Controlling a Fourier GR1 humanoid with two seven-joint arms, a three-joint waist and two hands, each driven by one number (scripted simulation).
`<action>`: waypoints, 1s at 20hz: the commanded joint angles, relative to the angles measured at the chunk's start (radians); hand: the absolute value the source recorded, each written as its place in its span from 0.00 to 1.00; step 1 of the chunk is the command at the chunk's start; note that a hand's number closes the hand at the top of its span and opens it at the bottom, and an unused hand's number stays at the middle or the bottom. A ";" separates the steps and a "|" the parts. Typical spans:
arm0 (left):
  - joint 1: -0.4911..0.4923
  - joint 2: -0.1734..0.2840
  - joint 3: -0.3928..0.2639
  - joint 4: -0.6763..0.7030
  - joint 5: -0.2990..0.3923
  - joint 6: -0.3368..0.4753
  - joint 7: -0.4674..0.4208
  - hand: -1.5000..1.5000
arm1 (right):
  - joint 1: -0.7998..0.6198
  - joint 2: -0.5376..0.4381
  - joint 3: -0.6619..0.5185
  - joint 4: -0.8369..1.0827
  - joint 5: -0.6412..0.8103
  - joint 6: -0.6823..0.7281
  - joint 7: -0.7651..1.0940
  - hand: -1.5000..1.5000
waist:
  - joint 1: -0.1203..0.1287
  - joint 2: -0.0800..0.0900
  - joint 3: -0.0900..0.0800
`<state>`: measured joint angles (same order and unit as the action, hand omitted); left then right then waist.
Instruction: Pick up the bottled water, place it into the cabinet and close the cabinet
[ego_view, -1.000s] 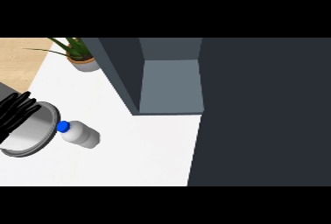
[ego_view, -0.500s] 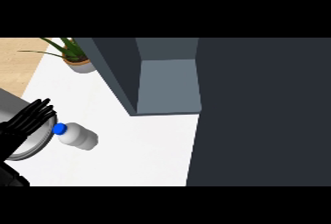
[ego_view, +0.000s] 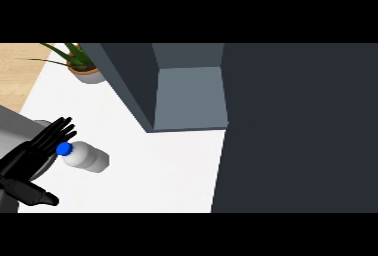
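- The left hand (ego_view: 33, 155) now shows whole at the view's left edge, black fingers straight and fanned, thumb sticking out low towards the bottom edge; a second ago only a bunch of fingers showed in front of a grey round container, so the hand has slid down and towards the bottle.
- It is open and holds nothing; its fingers lie just beside the blue cap (ego_view: 64, 148), and I cannot tell whether they touch it.
- The bottled water (ego_view: 86, 156) stands upright on the white counter (ego_view: 170, 170), cap on top; it has not shifted across the three pictures, so no lift has begun.
- The cabinet (ego_view: 188, 97) stands open further back and to the right, its pale grey inside showing; well apart from the bottle; the dark door (ego_view: 295, 130) fills the right of the view.
- A potted plant (ego_view: 85, 67) stands at the counter's far left corner, away from any likely path.
- The right hand shows nowhere.
- My reading: this is the approach before the grasp; the hand has lined up at the cap, and next it likely needs to come up to the bottle's body and curl round it; placing and closing are both still to do.
- A risk: an upright bottle may tip over if nudged at the cap.
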<state>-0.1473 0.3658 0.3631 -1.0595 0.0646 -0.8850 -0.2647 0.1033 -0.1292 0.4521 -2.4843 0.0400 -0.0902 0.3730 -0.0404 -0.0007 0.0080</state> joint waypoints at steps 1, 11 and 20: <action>-0.096 -0.007 -0.028 0.213 -0.084 -0.010 -0.156 0.00 | -0.016 0.000 0.004 -0.064 0.049 -0.016 0.036 0.00 | -0.004 0.009 -0.014; -0.141 -0.036 -0.108 0.455 -0.197 0.110 -0.457 0.00 | 0.044 -0.031 0.034 -0.121 0.063 -0.043 0.052 0.00 | -0.003 0.005 -0.014; -0.227 -0.030 -0.128 0.613 -0.195 0.130 -0.596 0.00 | 0.027 -0.042 0.032 -0.055 0.058 -0.044 -0.015 0.00 | -0.001 0.009 -0.014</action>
<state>-0.3656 0.3336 0.2526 -0.5029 -0.1193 -0.6285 -0.6951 0.1187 -0.1645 0.4694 -2.4793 0.0403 -0.1266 0.3416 -0.0437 0.0082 -0.0055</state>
